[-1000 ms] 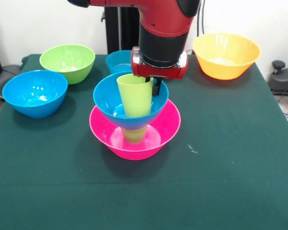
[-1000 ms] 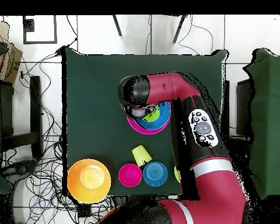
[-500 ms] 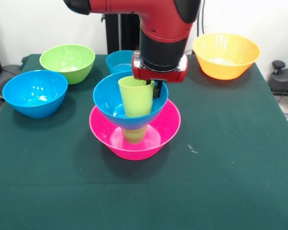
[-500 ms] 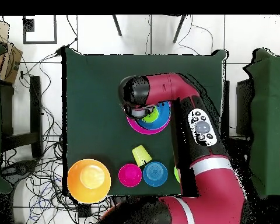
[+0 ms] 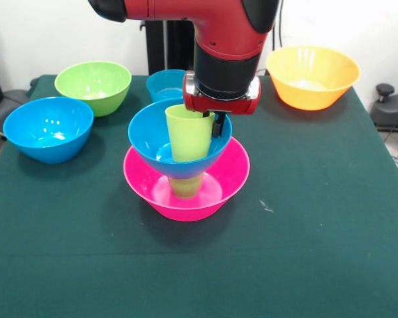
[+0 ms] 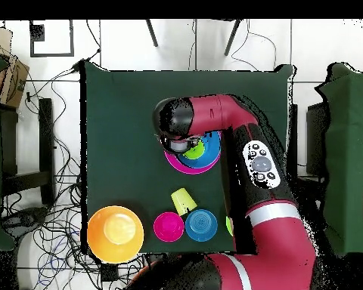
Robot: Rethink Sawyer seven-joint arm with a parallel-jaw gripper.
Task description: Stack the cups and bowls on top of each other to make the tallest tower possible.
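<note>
Standing upright in the blue bowl [image 5: 152, 149], a lime cup [image 5: 189, 132]; jaws closed.

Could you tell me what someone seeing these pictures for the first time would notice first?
Mid-table stands the tower: a wide pink bowl holding a green cup, a blue bowl on that, and a lime cup standing in the blue bowl. The red and black arm comes down right over it, its gripper at the lime cup's rim. Along the far edge sit an orange bowl and a green bowl.
</note>
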